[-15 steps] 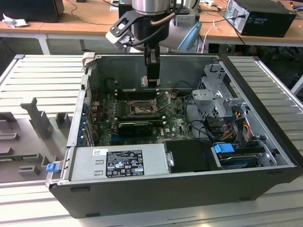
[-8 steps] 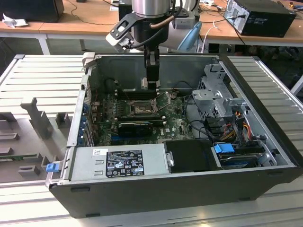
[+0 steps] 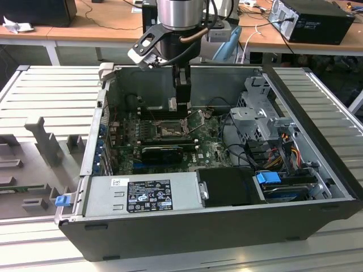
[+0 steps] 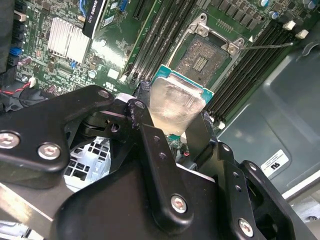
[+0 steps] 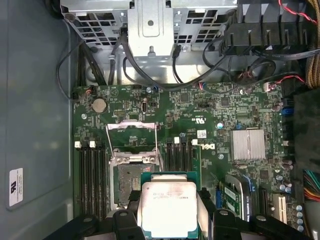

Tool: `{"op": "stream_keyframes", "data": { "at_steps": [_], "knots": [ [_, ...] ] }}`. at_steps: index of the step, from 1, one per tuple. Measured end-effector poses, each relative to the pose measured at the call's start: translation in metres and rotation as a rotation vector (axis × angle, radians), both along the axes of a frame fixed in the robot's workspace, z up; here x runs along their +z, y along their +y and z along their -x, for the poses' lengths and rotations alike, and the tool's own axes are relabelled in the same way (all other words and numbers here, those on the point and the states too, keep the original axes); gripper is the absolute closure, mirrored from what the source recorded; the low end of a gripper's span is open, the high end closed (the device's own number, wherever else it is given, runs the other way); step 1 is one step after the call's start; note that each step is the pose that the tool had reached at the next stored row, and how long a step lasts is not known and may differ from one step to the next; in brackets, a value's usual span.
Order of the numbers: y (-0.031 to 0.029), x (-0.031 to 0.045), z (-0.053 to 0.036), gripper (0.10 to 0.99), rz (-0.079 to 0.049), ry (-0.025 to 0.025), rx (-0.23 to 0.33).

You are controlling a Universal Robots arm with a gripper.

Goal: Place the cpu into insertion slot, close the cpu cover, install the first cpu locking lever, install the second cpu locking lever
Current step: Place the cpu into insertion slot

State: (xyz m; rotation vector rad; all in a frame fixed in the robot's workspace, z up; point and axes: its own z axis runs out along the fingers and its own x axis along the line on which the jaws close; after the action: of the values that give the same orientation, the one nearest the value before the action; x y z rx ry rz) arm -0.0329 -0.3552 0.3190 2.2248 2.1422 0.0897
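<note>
Closest to the lens in both wrist views, you see the gripper's (image 4: 172,114) black linkage, its two fingers (image 4: 143,107) pinching the cpu (image 4: 176,101) by opposite edges. The chip's pale metal top faces the cameras, with a green rim showing around it. In the first wrist view the cpu (image 5: 167,207) hangs between the fingers (image 5: 131,206) of the gripper (image 5: 167,215), above the green motherboard (image 5: 200,105), and its picture overlaps one corner of the insertion slot (image 5: 127,177). It is not seated.

The slot lies bare, and you can see its dark contact field. The cpu cover (image 5: 131,122) stands swung back from the slot on its hinge, its window showing the board behind it. In the second wrist view a thin metal lever (image 4: 270,46) sticks out from one corner of the insertion slot (image 4: 202,59). Long black memory slots (image 5: 91,175) run on both sides of the socket, and a ribbed silver heatsink (image 5: 248,145) sits well apart from it.

In the exterior view the arm reaches down into the open computer case (image 3: 198,232), with the gripper (image 3: 181,101) above the insertion slot (image 3: 168,131).
</note>
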Motion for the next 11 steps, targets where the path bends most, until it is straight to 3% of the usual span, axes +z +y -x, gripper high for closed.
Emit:
{"op": "stream_keyframes", "data": {
  "at_steps": [11],
  "knots": [
    [0.0000,-0.0095,0.0000,0.557,0.000,0.0013,0.001]
  ]
}}
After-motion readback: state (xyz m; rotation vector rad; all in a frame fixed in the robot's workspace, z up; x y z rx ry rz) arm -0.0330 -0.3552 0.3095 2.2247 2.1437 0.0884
